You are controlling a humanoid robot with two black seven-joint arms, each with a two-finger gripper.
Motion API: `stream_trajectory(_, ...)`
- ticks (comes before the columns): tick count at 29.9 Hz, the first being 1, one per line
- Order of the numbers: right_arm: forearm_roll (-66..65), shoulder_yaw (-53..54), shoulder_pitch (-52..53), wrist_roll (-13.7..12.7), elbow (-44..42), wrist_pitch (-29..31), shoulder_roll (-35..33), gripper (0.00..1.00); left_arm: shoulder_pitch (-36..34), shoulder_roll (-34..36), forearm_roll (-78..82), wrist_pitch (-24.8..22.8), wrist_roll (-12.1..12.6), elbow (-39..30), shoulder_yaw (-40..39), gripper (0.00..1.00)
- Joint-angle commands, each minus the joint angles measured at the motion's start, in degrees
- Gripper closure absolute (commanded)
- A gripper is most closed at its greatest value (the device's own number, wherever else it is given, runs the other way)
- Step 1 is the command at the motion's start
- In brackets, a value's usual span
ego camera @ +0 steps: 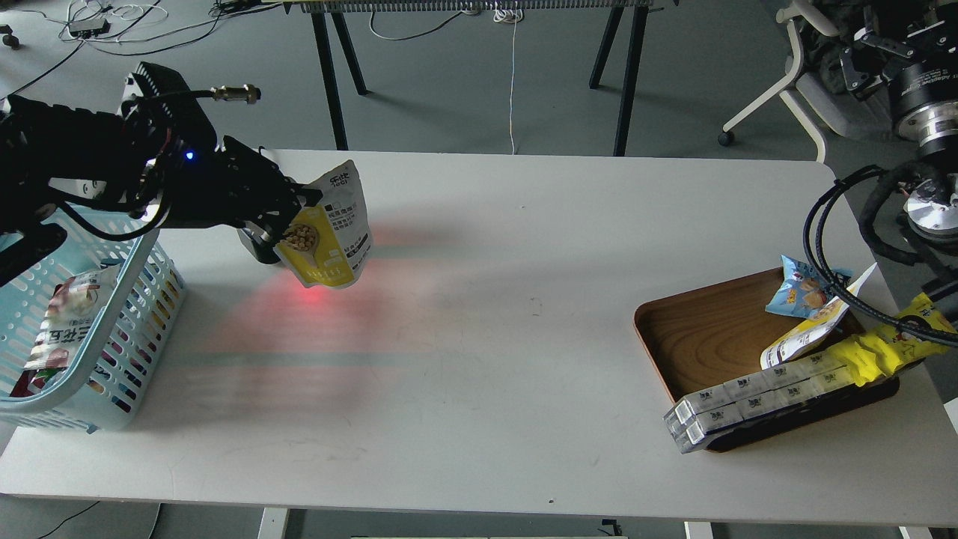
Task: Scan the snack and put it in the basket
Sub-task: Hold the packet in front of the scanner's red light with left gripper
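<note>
The snack [333, 228], a flat pouch with a white top, a yellow lower part and a picture of round beige nuts, hangs above the table's left part. My left gripper [296, 217] is shut on its left edge and holds it clear of the table, tilted. The light blue slotted basket [131, 340] stands at the table's left edge, just left of the pouch, with packets inside. A red glow lies on the table under the pouch. My right arm's cables and joints [924, 209] show at the right edge; its gripper is out of view.
A brown wooden tray [703, 337] at the right holds a small blue packet [797, 293], a long yellow pack [883, 348], a white and yellow pouch [812, 329] and long white boxes [756, 400]. Table legs and cables are on the floor behind.
</note>
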Motion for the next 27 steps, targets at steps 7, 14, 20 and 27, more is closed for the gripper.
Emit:
stream_trajectory(7,0.00,0.12,0.08,0.05,0.09,-0.18,0.06,0.03,-1.62,1.05,0.00,0.00,0.00,-0.15,-1.55,0.98)
stream_trajectory(14,0.09,0.12,-0.01,0.05,0.09,-0.18,-0.03,0.03,-3.64,0.53,0.00,0.00,0.00,-0.06,-1.64,0.98)
stream_trajectory(20,0.09,0.56,-0.01,0.05,0.09,-0.18,-0.11,0.03,-3.55,0.35,0.00,0.00,0.00,0.11,-1.29,0.98)
stream_trajectory(27,0.00,0.91,-0.19,0.05,0.09,-0.09,-0.03,0.03,-2.85,-4.04,0.00,0.00,0.00,3.80,-0.68,0.98)
